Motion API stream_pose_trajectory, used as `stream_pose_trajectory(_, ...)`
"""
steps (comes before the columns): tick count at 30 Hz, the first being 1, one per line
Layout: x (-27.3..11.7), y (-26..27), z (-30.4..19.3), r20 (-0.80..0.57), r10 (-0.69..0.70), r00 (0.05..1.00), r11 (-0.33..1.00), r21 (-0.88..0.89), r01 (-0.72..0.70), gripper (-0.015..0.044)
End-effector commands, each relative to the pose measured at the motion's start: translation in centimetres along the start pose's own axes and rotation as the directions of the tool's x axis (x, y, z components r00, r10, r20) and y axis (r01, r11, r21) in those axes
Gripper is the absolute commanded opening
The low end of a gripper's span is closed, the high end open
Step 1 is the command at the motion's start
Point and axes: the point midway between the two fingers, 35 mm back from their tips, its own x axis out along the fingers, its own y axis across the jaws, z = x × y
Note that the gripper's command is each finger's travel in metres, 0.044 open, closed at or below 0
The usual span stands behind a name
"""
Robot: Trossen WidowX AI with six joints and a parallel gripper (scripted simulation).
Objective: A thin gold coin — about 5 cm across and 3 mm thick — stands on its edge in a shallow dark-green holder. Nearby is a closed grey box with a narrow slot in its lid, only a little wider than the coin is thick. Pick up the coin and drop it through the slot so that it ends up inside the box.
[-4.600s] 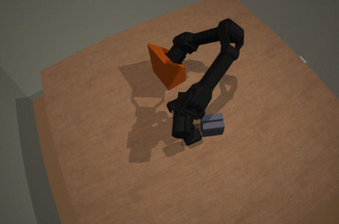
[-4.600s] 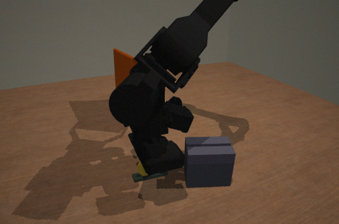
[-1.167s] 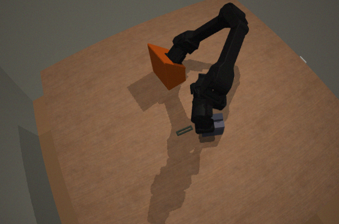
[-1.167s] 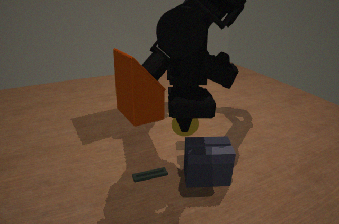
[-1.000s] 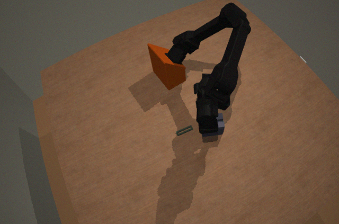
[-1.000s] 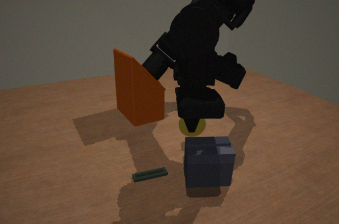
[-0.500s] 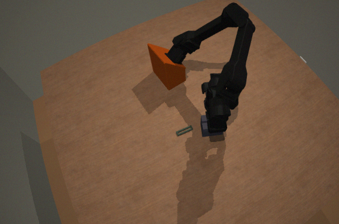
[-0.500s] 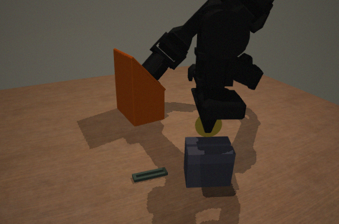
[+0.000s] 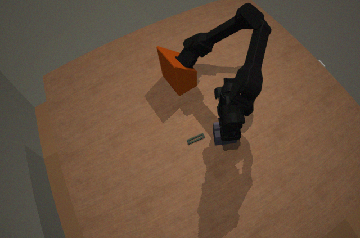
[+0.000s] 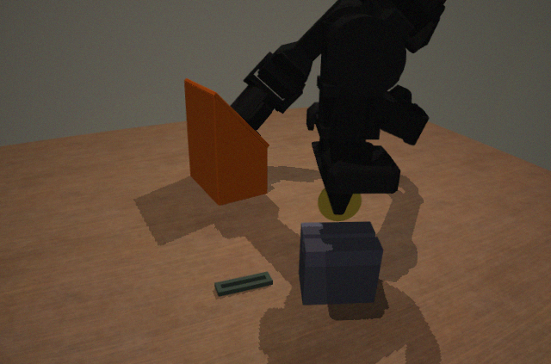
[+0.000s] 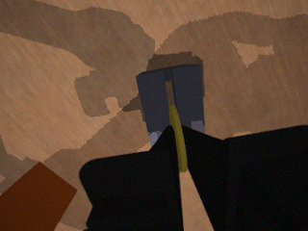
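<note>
My gripper [image 10: 338, 209] [image 11: 173, 130] is shut on the gold coin [image 10: 355, 203] [image 11: 179, 140]. The coin hangs upright, edge down, clear of the table. The closed grey box [image 9: 217, 137] [image 10: 343, 281] [image 11: 189, 96] stands below the gripper. In the wrist view the coin's far edge meets the view of the slot [image 11: 169, 91]; the coin looks roughly in line with it, turned slightly. In the exterior view the coin's lower edge shows just above the lid's back edge. The dark-green holder [image 9: 196, 140] [image 10: 244, 287] lies empty to the box's left. In the top view the arm hides the coin.
An orange wedge-shaped stand [image 9: 174, 79] [image 10: 240, 169] [image 11: 38, 197] carries the arm's base, behind and left of the box. The arm arches above the box and casts shadows across the wooden table [image 9: 116, 171] [image 10: 111, 306].
</note>
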Motion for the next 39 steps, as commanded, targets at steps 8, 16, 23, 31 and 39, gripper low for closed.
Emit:
stream_pose_trajectory(8,-0.6,-0.4,0.5,0.000,-0.008,1.000,1.000,-0.021,0.008,0.0000)
stream_pose_trajectory(16,-0.4,-0.6,0.4,0.000,-0.006,1.000,1.000,-0.011,0.006,0.0004)
stream_pose_trajectory(23,-0.3,-0.3,0.3,-0.002,-0.001,1.000,1.000,-0.012,0.001,0.0000)
stream_pose_trajectory(31,0.1,-0.4,0.3,-0.001,-0.001,1.000,1.000,-0.006,0.001,0.0000)
stream_pose_trajectory(39,0.5,-0.2,0.3,-0.001,-0.001,1.000,1.000,0.001,0.001,0.0000)
